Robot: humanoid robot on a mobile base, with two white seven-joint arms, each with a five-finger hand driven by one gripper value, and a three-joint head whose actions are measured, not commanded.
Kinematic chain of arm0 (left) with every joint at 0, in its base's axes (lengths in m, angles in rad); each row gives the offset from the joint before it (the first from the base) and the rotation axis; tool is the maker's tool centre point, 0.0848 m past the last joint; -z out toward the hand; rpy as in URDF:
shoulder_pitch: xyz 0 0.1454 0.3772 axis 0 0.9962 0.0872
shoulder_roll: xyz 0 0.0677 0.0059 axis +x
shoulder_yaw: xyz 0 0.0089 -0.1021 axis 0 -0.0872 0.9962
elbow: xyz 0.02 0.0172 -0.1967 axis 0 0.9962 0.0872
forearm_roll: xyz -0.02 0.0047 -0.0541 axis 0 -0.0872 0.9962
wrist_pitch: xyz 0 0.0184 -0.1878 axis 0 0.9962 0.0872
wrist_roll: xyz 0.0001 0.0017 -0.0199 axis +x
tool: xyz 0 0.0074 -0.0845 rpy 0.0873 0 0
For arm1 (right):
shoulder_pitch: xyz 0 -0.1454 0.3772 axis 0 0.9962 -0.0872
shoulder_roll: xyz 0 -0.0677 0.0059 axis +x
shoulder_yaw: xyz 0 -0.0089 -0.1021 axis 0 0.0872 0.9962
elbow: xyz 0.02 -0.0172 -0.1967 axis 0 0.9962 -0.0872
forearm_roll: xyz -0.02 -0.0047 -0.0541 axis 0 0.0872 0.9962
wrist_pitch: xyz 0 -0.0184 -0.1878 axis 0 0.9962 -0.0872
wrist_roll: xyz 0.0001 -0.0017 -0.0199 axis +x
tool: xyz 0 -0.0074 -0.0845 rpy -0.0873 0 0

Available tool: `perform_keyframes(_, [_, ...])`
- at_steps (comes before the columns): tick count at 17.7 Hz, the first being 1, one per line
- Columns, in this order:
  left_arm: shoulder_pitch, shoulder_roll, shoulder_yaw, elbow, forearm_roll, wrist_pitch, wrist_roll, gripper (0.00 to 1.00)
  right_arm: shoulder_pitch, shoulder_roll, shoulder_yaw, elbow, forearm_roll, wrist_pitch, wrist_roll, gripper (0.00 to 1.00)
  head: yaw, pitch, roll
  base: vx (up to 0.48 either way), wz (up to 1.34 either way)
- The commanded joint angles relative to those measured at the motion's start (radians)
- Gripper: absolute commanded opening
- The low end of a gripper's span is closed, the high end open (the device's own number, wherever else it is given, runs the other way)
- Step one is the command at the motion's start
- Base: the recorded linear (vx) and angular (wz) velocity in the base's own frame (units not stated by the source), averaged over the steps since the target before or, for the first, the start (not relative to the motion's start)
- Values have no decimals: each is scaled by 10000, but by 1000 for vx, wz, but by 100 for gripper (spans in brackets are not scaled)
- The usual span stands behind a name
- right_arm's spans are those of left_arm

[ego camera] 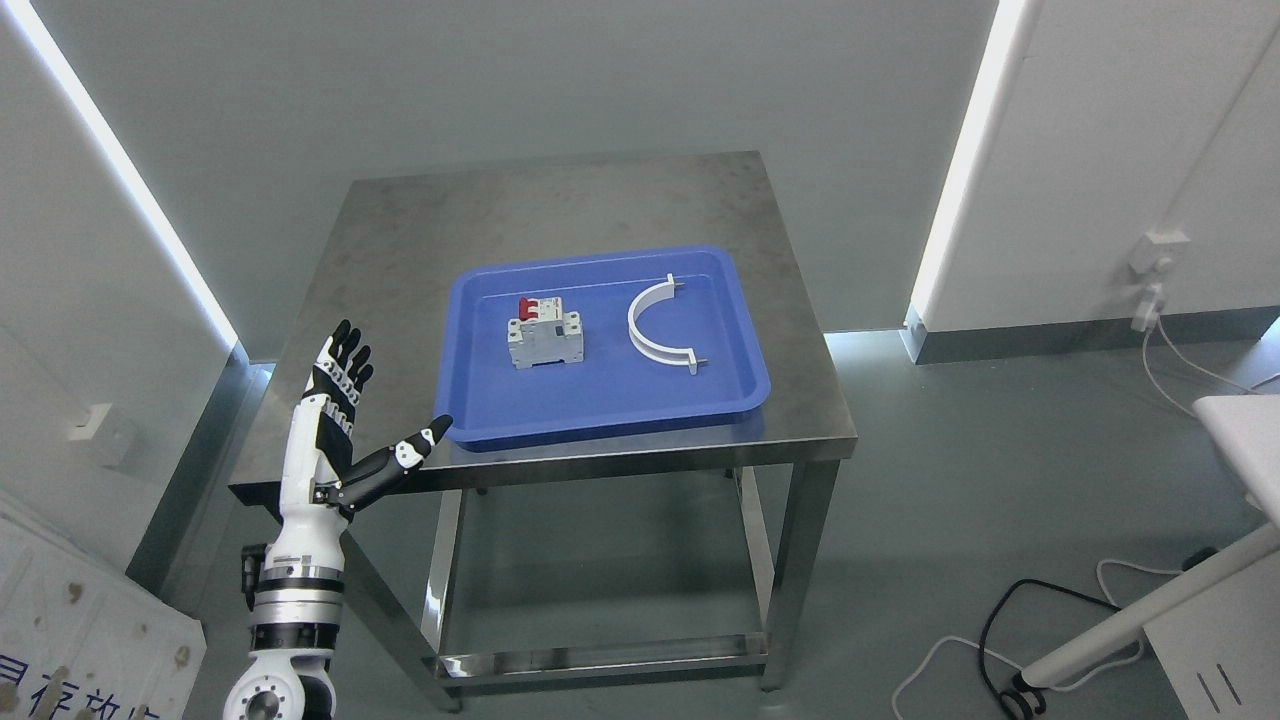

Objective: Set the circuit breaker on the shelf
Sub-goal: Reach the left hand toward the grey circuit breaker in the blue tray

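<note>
Circuit breaker (544,335), grey body with red toggles, lies inside the blue tray (600,405), left of tray centre, nothing touching it. White curved pipe clamp (655,325) also in the tray, right of the breaker and clear of it, open side facing right. Tray sits on the stainless steel table (420,230), toward the table's front edge. Left hand (345,420) is up at the tray's front-left, outside the tray: fingers straight and spread, thumb stuck out with its tip just at the tray's front-left corner; can't tell if it touches. Hand holds nothing. Well right of the tray, cables (1010,640) on the floor.
</note>
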Motion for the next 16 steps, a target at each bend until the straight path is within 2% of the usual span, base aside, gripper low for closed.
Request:
perform_keyframes(1, [-25, 175, -452, 123, -200, 69, 99, 100, -5, -175, 0, 0, 0, -6, -5, 100, 0, 0, 0, 0, 0])
perform_keyframes(4, [-635, 175, -484, 383, -245, 70, -144, 100, 10, -175, -15, 0, 0, -6, -5, 100, 0, 0, 0, 0, 0])
perform_keyframes(6, [-1677, 175, -652, 1133, -764, 161, -1381, 100, -5, -175, 0, 0, 0, -6, -5, 100, 0, 0, 0, 0, 0])
perform_keyframes(8, [-2643, 175, -897, 1930, -2079, 512, -2946, 100, -5, -175, 0, 0, 0, -6, -5, 100, 0, 0, 0, 0, 8])
perform_keyframes(9, [-3149, 175, -944, 2314, -2679, 849, -3317, 100, 10, -175, 0, 0, 0, -6, -5, 100, 0, 0, 0, 0, 17])
perform_keyframes(11, [-4421, 182, -990, 3248, -3815, 1585, -3840, 100, 10, -175, 0, 0, 0, -6, -5, 100, 0, 0, 0, 0, 0])
perform_keyframes(13, [-5572, 612, -1250, 4215, -4369, 1802, -4025, 100, -5, -175, 0, 0, 0, -6, -5, 100, 0, 0, 0, 1, -19])
perform_keyframes(16, [-6527, 706, -1497, 5307, -5321, 1865, -4499, 100, 10, -175, 0, 0, 0, -6, -5, 100, 0, 0, 0, -1, 4])
